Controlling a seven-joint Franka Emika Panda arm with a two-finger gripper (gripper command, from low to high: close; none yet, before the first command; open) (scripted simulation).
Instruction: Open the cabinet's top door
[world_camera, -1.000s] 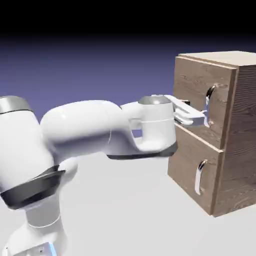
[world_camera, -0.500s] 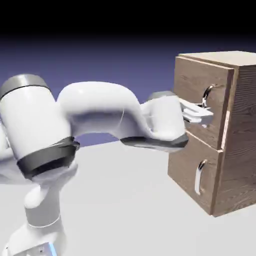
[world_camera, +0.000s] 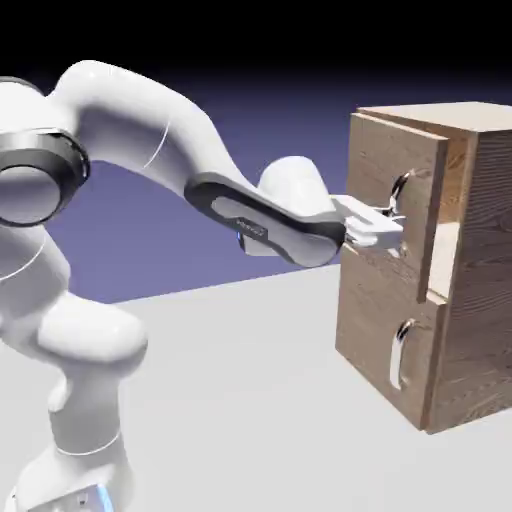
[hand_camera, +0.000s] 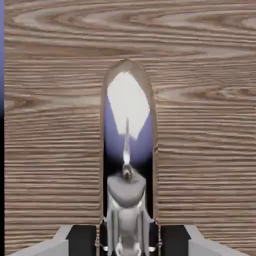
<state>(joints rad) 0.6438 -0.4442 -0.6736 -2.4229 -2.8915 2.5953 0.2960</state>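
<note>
— How does the white two-finger gripper (world_camera: 388, 232) stand?
— Nearest us, pinching the curved silver handle (world_camera: 401, 188) of the upper wood-grain door (world_camera: 385, 170), left of its frame.
— And beyond?
— A gap at the door's right edge shows the light-brown cabinet's (world_camera: 484, 260) interior. I'd keep the pinch firm and pull along the hinge's arc, turning the wrist with it.

Pale floor (world_camera: 240, 400) below a blue-violet backdrop (world_camera: 240, 110), darkening to black at the top.
</note>
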